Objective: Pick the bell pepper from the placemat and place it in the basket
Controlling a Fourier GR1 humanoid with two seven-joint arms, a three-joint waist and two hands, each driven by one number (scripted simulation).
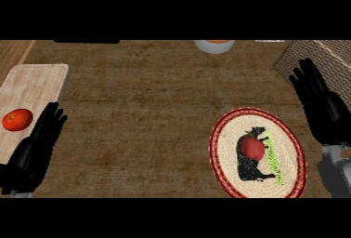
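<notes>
The right hand [321, 108], fingers straight and spread, hovers at about three o'clock beside the oval woven placemat with a red rim [231, 122], holding nothing. The small red bell pepper [253, 148] lies on that mat, just left of the hand, not yet grasped. The tan wicker basket [329, 56] sits at one o'clock, nothing in between. The left hand [35, 145] rests open at eight o'clock over a pale wooden cutting board [31, 83] bearing a red tomato [17, 119]. A grey bowl [214, 45] stands at twelve o'clock on the brown surface [137, 116].

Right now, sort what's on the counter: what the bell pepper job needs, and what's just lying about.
Needed:
bell pepper, red, lying on the placemat
placemat, oval, red-rimmed
basket, woven, top right corner
right robot hand, open, beside the placemat

Lying about:
tomato
cutting board
bowl, top edge
left robot hand, open
</notes>
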